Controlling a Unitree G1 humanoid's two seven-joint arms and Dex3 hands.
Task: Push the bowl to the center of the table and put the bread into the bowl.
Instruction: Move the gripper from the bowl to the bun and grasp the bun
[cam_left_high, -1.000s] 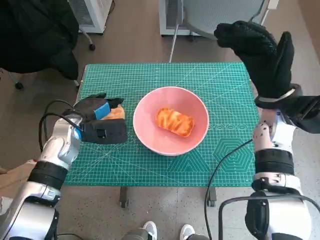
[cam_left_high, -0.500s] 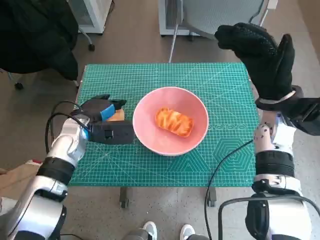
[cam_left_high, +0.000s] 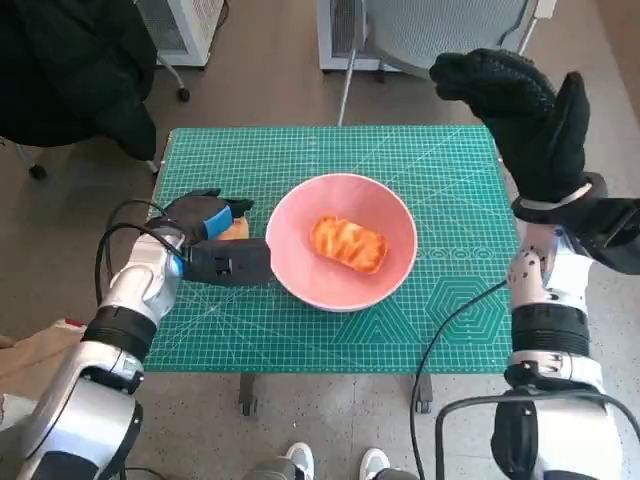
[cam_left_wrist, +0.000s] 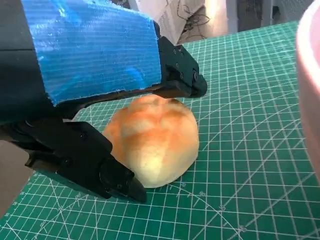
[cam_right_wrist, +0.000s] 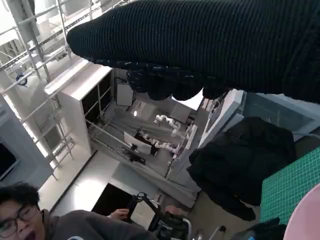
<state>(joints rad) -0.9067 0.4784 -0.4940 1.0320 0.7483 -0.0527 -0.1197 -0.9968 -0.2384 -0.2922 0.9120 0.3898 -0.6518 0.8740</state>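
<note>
Bowl: pink bowl (cam_left_high: 341, 241) at centre of the green mat (cam_left_high: 440, 180) in head view; only its rim (cam_left_wrist: 309, 75) shows at the right edge of the left wrist frame, and a pink sliver (cam_right_wrist: 306, 220) at lower right of the right wrist frame.
Bread in bowl: one glazed bread (cam_left_high: 349, 243) lies inside the bowl, seen in head view only.
Second bread: a roll (cam_left_high: 232, 229) sits on the mat left of the bowl, apart from it; mostly hidden by the hand in head view, but the left wrist view shows it whole (cam_left_wrist: 154, 139), resting on the mat.
Left hand: left hand (cam_left_high: 207, 222), centre-left of head frame, cupped around the roll; in the left wrist view (cam_left_wrist: 95, 75) fingers (cam_left_wrist: 182, 75) arch over its top and a lower part (cam_left_wrist: 95, 167) lies against its side. Roll not lifted; a firm grip cannot be told.
Right hand: right hand (cam_left_high: 520, 110) raised at upper right of head frame, fingers bent forward and apart, nothing in it; right wrist view shows it as a dark band (cam_right_wrist: 210, 50) along the top.
Right wrist only: a person (cam_right_wrist: 30, 220) at lower left, shelving, a black garment (cam_right_wrist: 240, 170).
Head only: chair base (cam_left_high: 350, 60) beyond the table, shoes (cam_left_high: 335, 462) at bottom edge.
Writing: mat grid numerals in the left wrist view too small to read.
</note>
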